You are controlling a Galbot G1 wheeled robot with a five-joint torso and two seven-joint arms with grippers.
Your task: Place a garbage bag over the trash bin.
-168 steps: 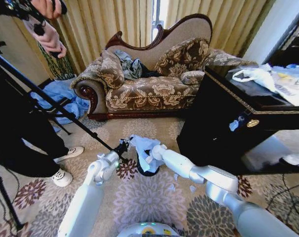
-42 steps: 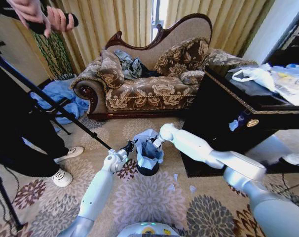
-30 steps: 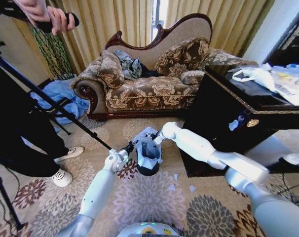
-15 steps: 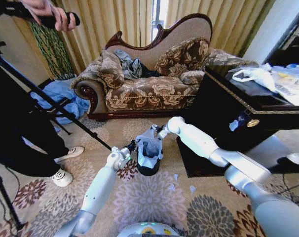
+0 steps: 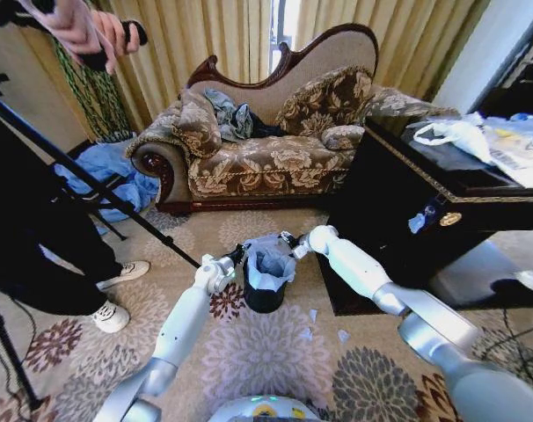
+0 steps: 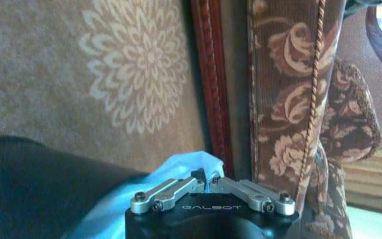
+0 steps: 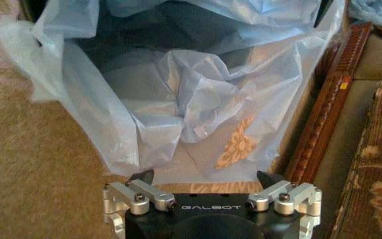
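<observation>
My left gripper [image 5: 238, 258] is pinching the left edge of the garbage bag [image 5: 268, 262], fingers pressed together on the plastic. My right gripper [image 5: 295, 246] sits at the opposite edge with its fingers spread, holding nothing. The bag hangs inside the trash bin [image 5: 263, 294], which stands on the carpet [image 5: 249, 352] between my arms, with the bag's mouth bunched above the rim. I judge the thin film could tear or slip free if I pull unevenly, or drag the light bin over. The sofa [image 5: 266, 163] lies just beyond, the dark cabinet [image 5: 398, 220] close on the right; left is more open
</observation>
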